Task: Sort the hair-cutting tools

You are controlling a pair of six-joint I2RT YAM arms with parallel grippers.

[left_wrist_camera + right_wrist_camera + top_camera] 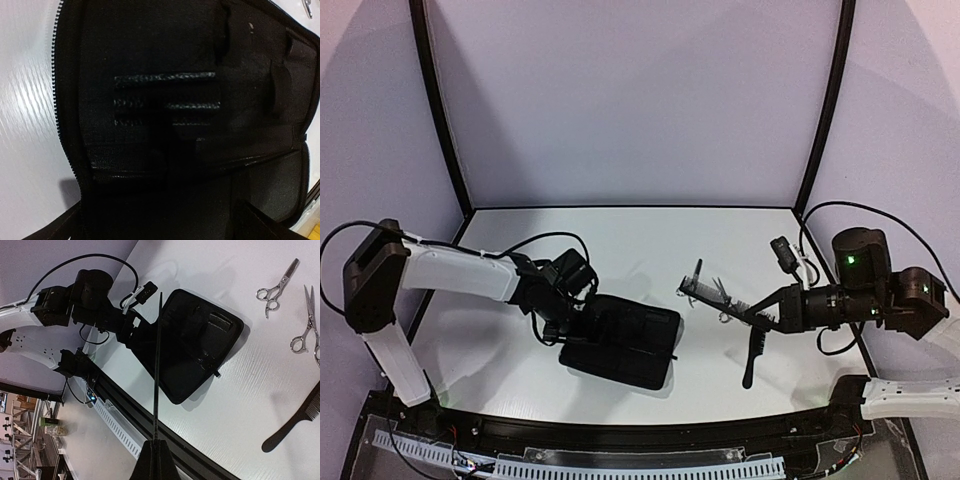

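Observation:
My right gripper (758,316) (156,442) is shut on a slim black comb (695,293) (157,365), held edge-on above the table and pointing toward the case. Two silver scissors (275,286) (306,325) lie on the white table just beyond it, both showing in the top view (720,288). Another black comb (750,362) (292,422) lies near my right arm. My left gripper (563,328) stands open over the left edge of the open black zip case (625,340) (195,347). Its own fingers are lost against the dark lining (165,105).
Black frame rails (440,110) and lavender walls close in the table on three sides. A slotted cable duct (620,462) (117,427) runs along the near edge. A cable (555,240) loops over the left arm.

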